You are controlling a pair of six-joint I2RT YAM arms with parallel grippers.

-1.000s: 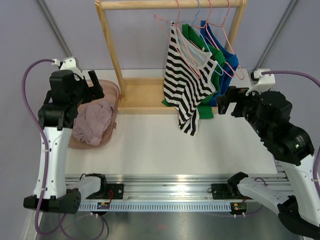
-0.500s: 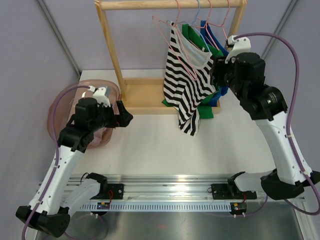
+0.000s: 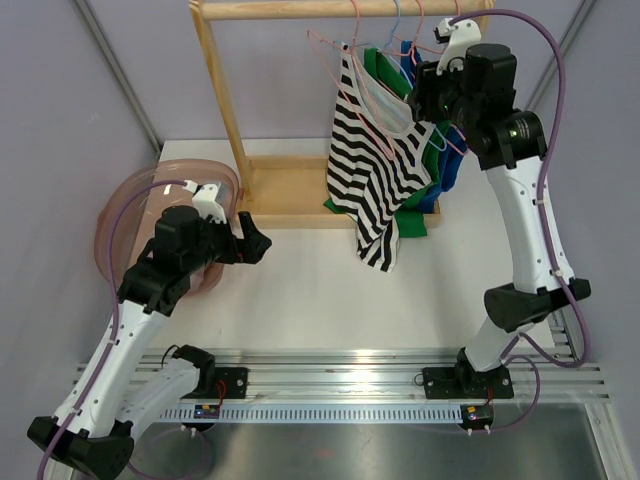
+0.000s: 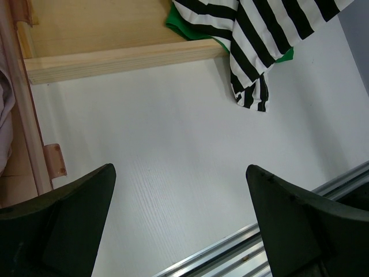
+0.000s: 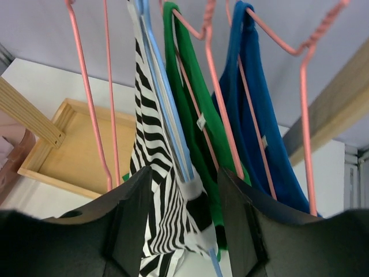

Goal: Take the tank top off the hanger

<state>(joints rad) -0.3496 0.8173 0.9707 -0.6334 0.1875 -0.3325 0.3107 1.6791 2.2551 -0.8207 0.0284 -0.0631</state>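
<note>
The black-and-white striped tank top (image 3: 375,170) hangs on a light blue hanger (image 5: 167,115) from the wooden rack's top rail (image 3: 300,9). My right gripper (image 3: 428,97) is raised beside it, just under the rail. In the right wrist view the gripper (image 5: 184,213) is open, and the striped top (image 5: 153,173) and its hanger show between the fingers; I cannot tell if they touch. My left gripper (image 3: 255,243) is open and empty low over the table. In the left wrist view (image 4: 179,219) it faces the striped top's hem (image 4: 253,63).
A green top (image 5: 190,115) and a blue top (image 5: 259,127) hang on pink hangers behind the striped one. An empty pink hanger (image 5: 92,104) hangs in front. The rack's wooden base (image 4: 115,57) lies under them. A pink basket (image 3: 120,200) with clothes stands at the left.
My right arm rose and swung in to the hangers under the rail. My left arm dropped from over the basket and moved right over the table.
</note>
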